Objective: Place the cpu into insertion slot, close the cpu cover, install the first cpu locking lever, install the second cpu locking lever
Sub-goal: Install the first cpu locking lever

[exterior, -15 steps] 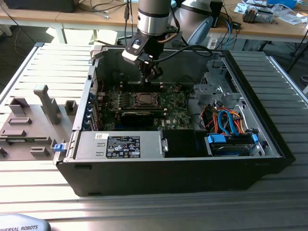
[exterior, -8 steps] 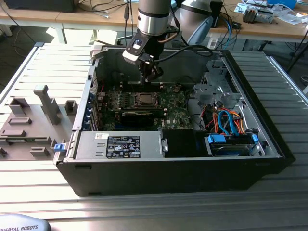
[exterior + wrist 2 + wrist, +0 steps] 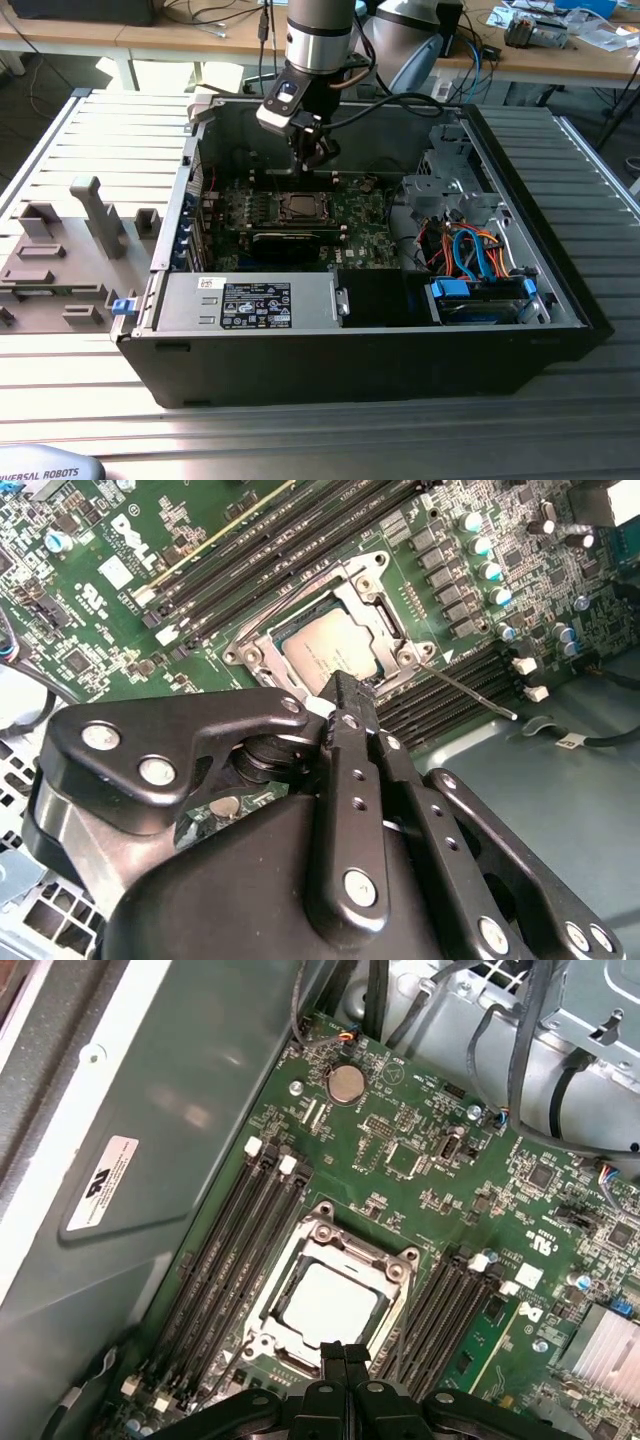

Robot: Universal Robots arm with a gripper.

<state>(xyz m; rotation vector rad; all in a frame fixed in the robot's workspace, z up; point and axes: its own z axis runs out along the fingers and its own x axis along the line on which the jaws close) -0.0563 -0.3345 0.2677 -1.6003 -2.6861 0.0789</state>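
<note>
The small, flat, square cpu [image 3: 325, 1305] with its dull silver-grey metal top sits in the socket near the middle of the green motherboard [image 3: 420, 1160]. The thin silver metal cpu cover [image 3: 345, 1250] lies flat over it, and its square opening frames the chip. In both wrist views the black gripper [image 3: 345, 1352] hovers just above the socket's edge, its jaws clenched together with nothing between them.

In the second wrist view a thin silver lever rod [image 3: 468, 688] runs out from one socket corner across the neighbouring slots; whether it is latched I cannot tell. Rows of long black memory slots [image 3: 235, 1250] flank the socket on two sides, close beside the cover. A round silver coin battery [image 3: 347, 1083] lies further off, toward the board's edge by the grey case wall [image 3: 180, 1110].

In the exterior view, the open black computer case [image 3: 400, 370] rests on the ribbed grey metal bench [image 3: 100, 130]. A black rectangular card [image 3: 290, 240] stands just beside the socket. A silver power-supply box [image 3: 250, 303] fills the case's near corner, and orange and blue cables [image 3: 470, 255] crowd the corner on the exterior view's right.
</note>
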